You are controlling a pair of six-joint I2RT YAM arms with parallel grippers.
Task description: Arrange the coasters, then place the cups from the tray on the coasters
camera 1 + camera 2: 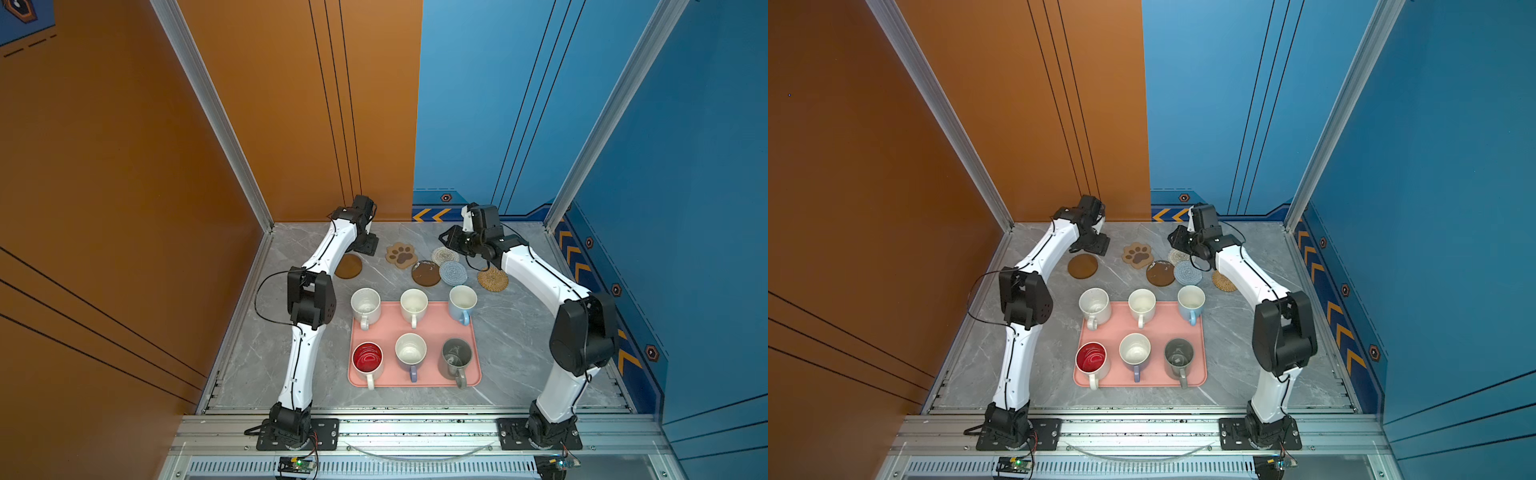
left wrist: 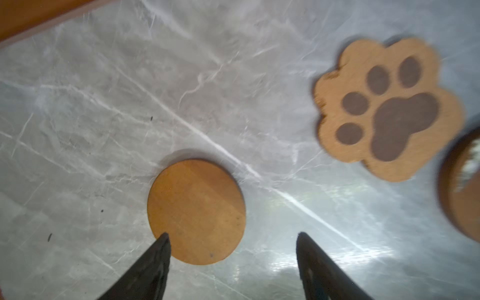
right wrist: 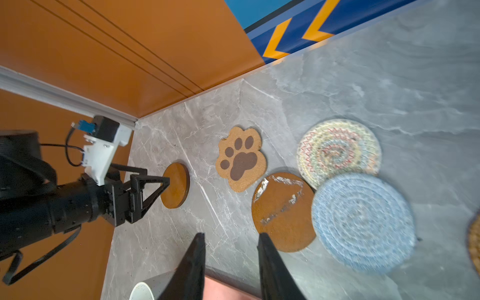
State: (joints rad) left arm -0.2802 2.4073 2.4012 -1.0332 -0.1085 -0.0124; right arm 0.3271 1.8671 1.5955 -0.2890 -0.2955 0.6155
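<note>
The job is at an early stage. The 6 coasters (image 1: 426, 273) lie loose at the far side of the counter (image 1: 519, 332), and none has a cup on it.

The plain disc (image 2: 196, 211) lies alone toward the left, well apart from the paw mat (image 1: 401, 254). To the right, the scuffed disc (image 3: 283, 211), cream round (image 3: 339, 150) and blue round (image 3: 362, 223) are bunched. The blue one laps the cream one's edge and touches or laps the scuffed disc. The rattan round (image 1: 493, 279) lies just beside them.

All 6 cups (image 1: 414, 304) stand on the tray (image 1: 432, 330) in 2 rows of 3.

The left hand (image 2: 232, 235) hangs low over the plain disc, fingers spread wide, pinching nothing. The right hand (image 3: 231, 235) is above the counter near the scuffed disc, its fingers parted by a narrower gap and empty.

What is left, I judge, is spacing out the bunched mats and then all 6 cup moves.
</note>
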